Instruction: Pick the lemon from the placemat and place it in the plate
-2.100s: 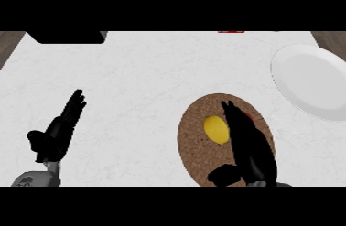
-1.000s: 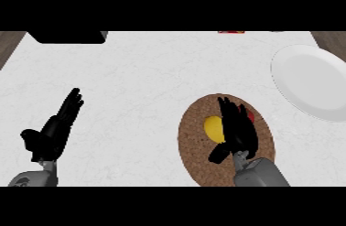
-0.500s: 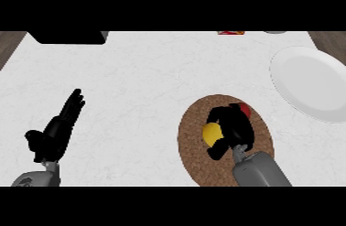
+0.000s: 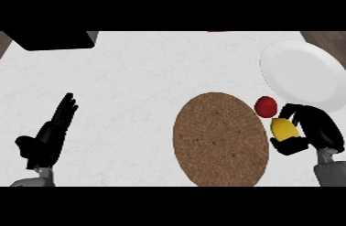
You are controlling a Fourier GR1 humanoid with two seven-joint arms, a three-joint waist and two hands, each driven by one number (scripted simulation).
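The lemon [image 4: 283, 128] is seen at the right of the frame, off the placemat, held above the white counter [image 4: 142, 78] just past the mat's right edge. Only part of its yellow skin is shown; the rest is covered by the black fingers curled round it. Its long axis runs roughly up and down the frame, tilted slightly. It is gripped by the right robot hand [image 4: 312, 129], whose fingers and thumb are clenched round it from the right and from below. A small red ball-like thing [image 4: 266, 106] is seen just above the lemon, just left of the hand's fingertips; what it is cannot be told. The round brown placemat [image 4: 219, 138] lies bare just left of the lemon. The white plate [image 4: 300, 72] sits at the upper right, its lower rim partly hidden by the hand. The left robot hand [image 4: 51, 133] rests at the lower left, fingers straight and released. A dark block [image 4: 51, 38] is cut off at the upper left.
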